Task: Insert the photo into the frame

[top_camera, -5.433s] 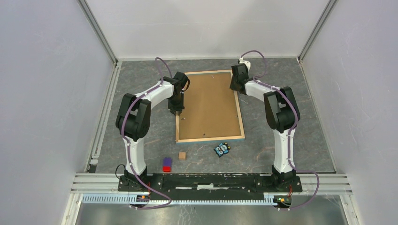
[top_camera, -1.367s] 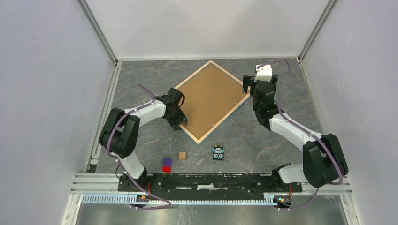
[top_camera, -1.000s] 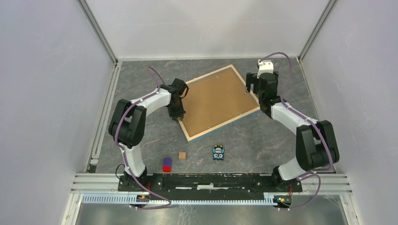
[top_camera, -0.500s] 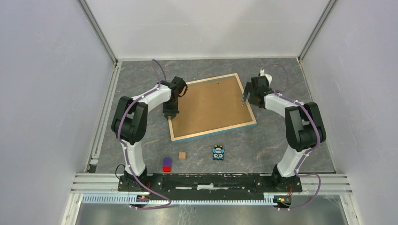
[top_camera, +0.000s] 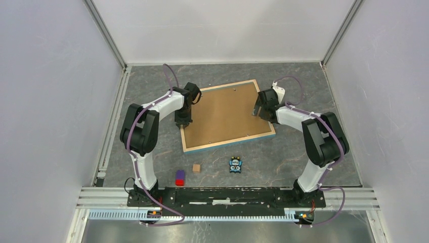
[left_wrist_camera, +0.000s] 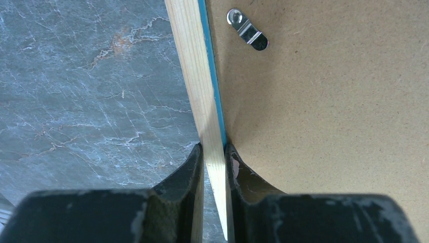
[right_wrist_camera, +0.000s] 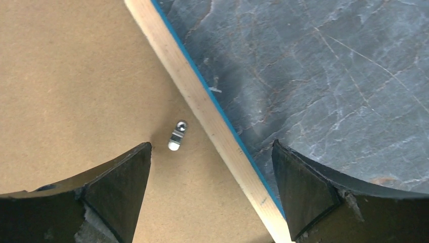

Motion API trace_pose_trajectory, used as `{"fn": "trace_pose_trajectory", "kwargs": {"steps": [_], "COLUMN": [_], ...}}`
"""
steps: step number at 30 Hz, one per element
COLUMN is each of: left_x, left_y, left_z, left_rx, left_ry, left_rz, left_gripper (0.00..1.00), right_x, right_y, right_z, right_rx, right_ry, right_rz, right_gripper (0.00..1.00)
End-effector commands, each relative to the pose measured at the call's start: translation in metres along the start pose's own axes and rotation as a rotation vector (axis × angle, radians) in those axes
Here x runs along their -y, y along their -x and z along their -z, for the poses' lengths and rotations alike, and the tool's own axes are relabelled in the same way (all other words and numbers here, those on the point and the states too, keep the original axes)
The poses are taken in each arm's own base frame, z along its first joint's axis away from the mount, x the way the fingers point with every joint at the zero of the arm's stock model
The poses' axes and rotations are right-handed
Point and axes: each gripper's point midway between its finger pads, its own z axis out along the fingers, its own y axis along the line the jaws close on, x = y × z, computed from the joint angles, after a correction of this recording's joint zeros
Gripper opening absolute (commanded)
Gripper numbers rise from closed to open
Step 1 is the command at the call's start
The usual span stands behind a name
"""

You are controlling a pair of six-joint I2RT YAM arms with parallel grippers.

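I can read no writing anywhere. The print on the small blue and black toy is too small to make out.

The frame lies face down on the counter, closer to the far edge than the near one. Its pale wood rim faces up, with blue showing along the rim's edges. A brown backing board fills it. The frame's long axis runs left to right across the counter, skewed a little so that its right end sits closer to the far edge than its left end.

My left end effector is clamped on the frame's left short rim. One finger is on the counter side and the other on the board side, with the wood pinched between them. A metal clip sits on the board just inside that rim, farther along from my grip.

My right end effector is spread wide over the right short rim, about midway along it. One finger is over the board and the other over bare counter, and they grip nothing. A second metal clip lies on the board between those fingers, just beside the rim.

Three things lie between the frame and the counter's near edge. The toy is near the long rim, a small wooden cube is to its left, and a red and purple block lies nearest the near edge. All are apart from the frame.
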Motion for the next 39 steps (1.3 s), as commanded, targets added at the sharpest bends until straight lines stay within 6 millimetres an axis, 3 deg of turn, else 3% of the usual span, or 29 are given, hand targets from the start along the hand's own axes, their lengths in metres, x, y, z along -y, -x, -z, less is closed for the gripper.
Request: {"fn": "trace_pose_trajectory", "kwargs": {"steps": [1, 4, 11, 20, 29, 33, 35, 39], "left_x": [-0.010, -0.012, -0.015, -0.014, -0.014, -0.013, -0.014, -0.014], "left_y": [0.007, 0.008, 0.010, 0.009, 0.009, 0.008, 0.007, 0.008], "left_z": [0.006, 0.006, 0.007, 0.006, 0.006, 0.005, 0.004, 0.004], "left_rx": [0.019, 0.025, 0.033, 0.028, 0.028, 0.025, 0.023, 0.024], "left_ry": [0.032, 0.042, 0.057, 0.052, 0.050, 0.051, 0.054, 0.054], "left_rz": [-0.065, -0.066, -0.068, -0.068, -0.064, -0.064, -0.065, -0.063], "left_gripper": [0.03, 0.03, 0.03, 0.03, 0.03, 0.03, 0.03, 0.04], "right_x": [0.019, 0.029, 0.030, 0.020, 0.024, 0.028, 0.026, 0.018], "right_y": [-0.001, -0.013, -0.011, -0.009, -0.014, -0.012, -0.011, -0.012], "right_z": [0.000, 0.002, -0.004, -0.009, -0.014, -0.009, -0.006, -0.002], "right_rx": [0.013, 0.021, 0.022, 0.020, -0.008, -0.003, -0.002, -0.012], "right_ry": [-0.076, -0.084, -0.099, -0.063, -0.095, -0.102, -0.086, -0.033], "right_rz": [0.010, 0.023, 0.066, 0.086, 0.104, 0.110, 0.113, 0.131], "right_gripper": [0.92, 0.90, 0.84, 0.89, 0.86, 0.83, 0.74, 0.66]}}
